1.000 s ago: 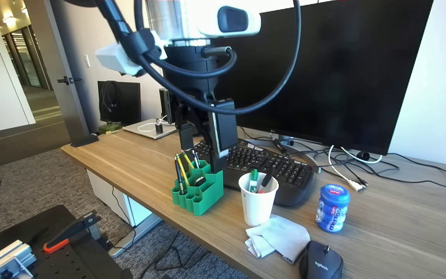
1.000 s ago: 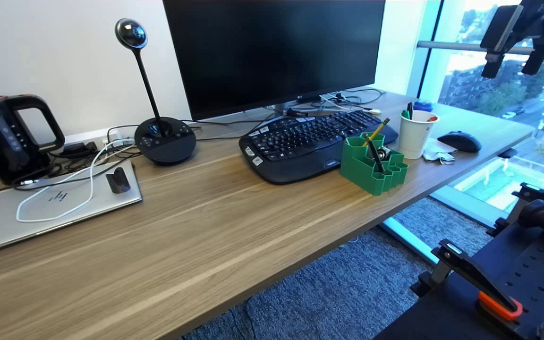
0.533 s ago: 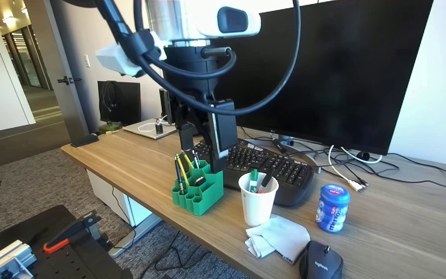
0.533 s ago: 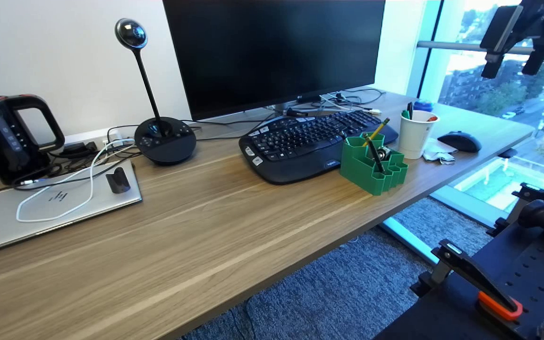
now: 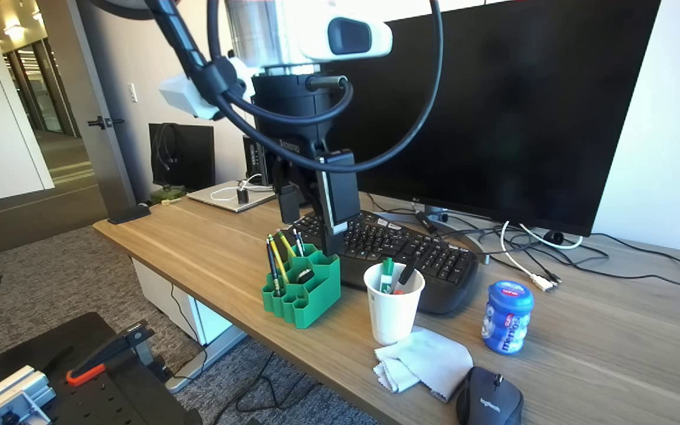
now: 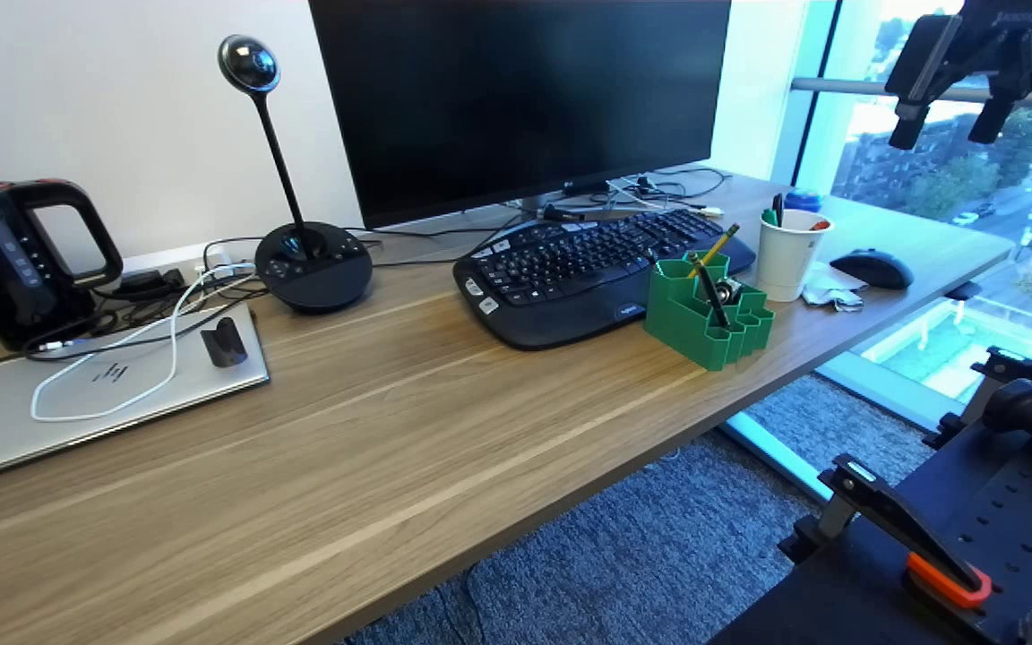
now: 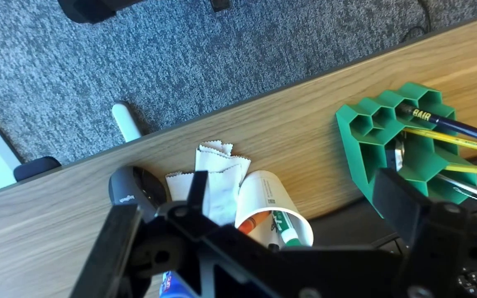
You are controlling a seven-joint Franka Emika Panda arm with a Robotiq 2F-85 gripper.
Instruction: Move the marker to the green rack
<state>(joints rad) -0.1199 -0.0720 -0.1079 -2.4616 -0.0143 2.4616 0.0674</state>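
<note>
In an exterior view my gripper (image 5: 310, 233) hung above the desk (image 5: 216, 236), pointing down. The marker (image 5: 406, 273), which I took to be the slim black one, leaned inside the white paper cup (image 5: 388, 319), its upper end above the rim, leaving, I judged, something to pinch. The green rack (image 5: 323, 297) stood near the cup, so I judged the carry would be short.

In an exterior view the fingertips (image 6: 907, 130) stood apart with nothing between them, well away from the cup, so I reckoned the grasp was not yet made. A yellow pencil (image 6: 715, 249) leaned in the rack, its open-topped well looser than the shaft; I expected the marker to settle tilted there too.

In the wrist view a green-capped marker (image 7: 284, 227) and an orange stick (image 7: 254, 222) shared the cup, crowding what seemed the black one's end, so I judged a careless squeeze could catch a neighbour or tip the cup.
</note>
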